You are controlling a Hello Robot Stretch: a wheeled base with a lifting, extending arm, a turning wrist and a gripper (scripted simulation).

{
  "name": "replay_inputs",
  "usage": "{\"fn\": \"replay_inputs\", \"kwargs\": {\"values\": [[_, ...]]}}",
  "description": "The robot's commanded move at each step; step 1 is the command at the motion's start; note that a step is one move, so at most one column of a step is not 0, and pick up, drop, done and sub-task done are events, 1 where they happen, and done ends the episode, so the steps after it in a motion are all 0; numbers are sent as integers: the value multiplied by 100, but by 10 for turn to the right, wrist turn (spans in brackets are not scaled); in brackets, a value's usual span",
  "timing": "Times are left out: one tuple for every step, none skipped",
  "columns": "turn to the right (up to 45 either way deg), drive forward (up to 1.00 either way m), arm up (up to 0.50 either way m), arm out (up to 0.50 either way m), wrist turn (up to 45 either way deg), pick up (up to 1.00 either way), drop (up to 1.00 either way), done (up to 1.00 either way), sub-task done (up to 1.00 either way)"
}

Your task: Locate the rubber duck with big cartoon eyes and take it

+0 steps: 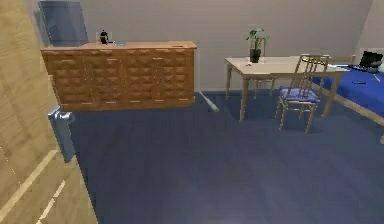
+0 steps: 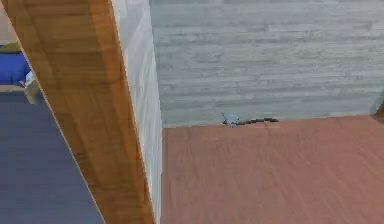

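Observation:
A wide wooden sideboard stands against the far wall in the forward view, with a small dark object on its top near the left end. A light wooden table at the right carries a potted plant. I cannot make out a rubber duck among these things.
A wooden chair with a blue seat stands by the table, and a blue bed lies at the right edge. A wooden door edge stands close at the left of both views. Beyond it lie a reddish wood floor and a small grey object by the wall.

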Motion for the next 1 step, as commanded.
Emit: {"fn": "replay_inputs", "kwargs": {"values": [[150, 0, 0, 0, 0, 0, 0, 0, 0]]}}
